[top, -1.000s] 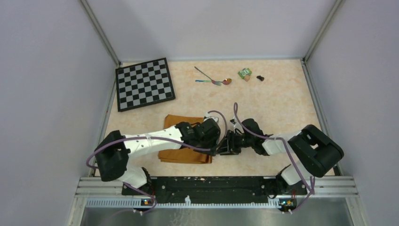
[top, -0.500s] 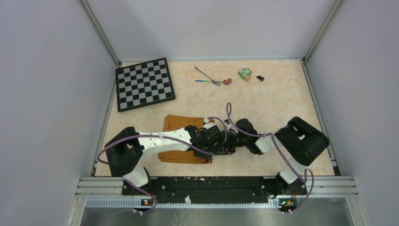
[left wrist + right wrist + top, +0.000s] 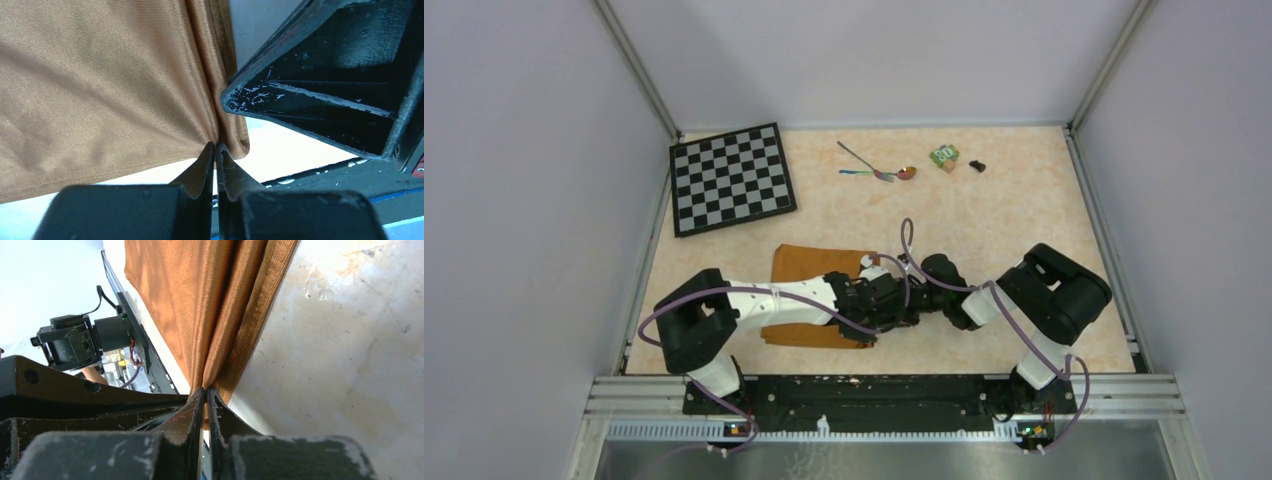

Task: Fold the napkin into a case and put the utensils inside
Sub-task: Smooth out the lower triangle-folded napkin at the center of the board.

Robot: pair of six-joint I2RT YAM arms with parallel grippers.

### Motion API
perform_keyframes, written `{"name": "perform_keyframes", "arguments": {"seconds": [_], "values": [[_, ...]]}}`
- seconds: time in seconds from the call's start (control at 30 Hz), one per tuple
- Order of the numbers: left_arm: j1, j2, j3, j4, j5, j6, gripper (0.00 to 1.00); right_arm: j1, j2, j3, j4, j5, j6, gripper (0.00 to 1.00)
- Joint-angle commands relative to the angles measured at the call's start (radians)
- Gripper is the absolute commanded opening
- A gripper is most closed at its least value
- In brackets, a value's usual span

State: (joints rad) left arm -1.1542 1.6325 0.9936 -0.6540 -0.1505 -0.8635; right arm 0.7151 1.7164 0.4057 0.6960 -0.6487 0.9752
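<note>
The orange-brown napkin (image 3: 804, 263) lies as a broad folded rectangle at the near middle of the table, not as a narrow case. My left arm lies low across it, and my right arm reaches in to its right edge. My left gripper (image 3: 216, 145) is shut on the layered cloth (image 3: 100, 85) close to its near right corner. My right gripper (image 3: 205, 389) is shut on the same folded edge (image 3: 200, 300), close beside the left one. From above, the left gripper (image 3: 886, 316) and the right gripper (image 3: 913, 308) meet at the napkin's right edge. The utensils (image 3: 876, 171) lie crossed at the far middle, untouched.
A black-and-white chessboard (image 3: 732, 178) sits at the far left. A small green block (image 3: 943, 155) and a small black piece (image 3: 977, 165) lie to the right of the utensils. The right gripper's black body (image 3: 325, 95) fills the right of the left wrist view.
Both grippers have closed from open onto the napkin's right edge. The left arm has dropped lower, and the right arm has drawn in leftward.
</note>
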Motion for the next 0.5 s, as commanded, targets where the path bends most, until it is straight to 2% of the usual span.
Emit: {"name": "perform_keyframes", "arguments": {"seconds": [0.0, 0.47], "values": [[-0.009, -0.022, 0.023, 0.025, -0.012, -0.011, 0.03, 0.013, 0.014, -0.002, 0.069, 0.017, 0.001, 0.01], [-0.035, -0.020, 0.075, 0.005, -0.013, -0.023, 0.00, 0.013, 0.017, -0.004, 0.071, 0.024, 0.002, 0.00]]}}
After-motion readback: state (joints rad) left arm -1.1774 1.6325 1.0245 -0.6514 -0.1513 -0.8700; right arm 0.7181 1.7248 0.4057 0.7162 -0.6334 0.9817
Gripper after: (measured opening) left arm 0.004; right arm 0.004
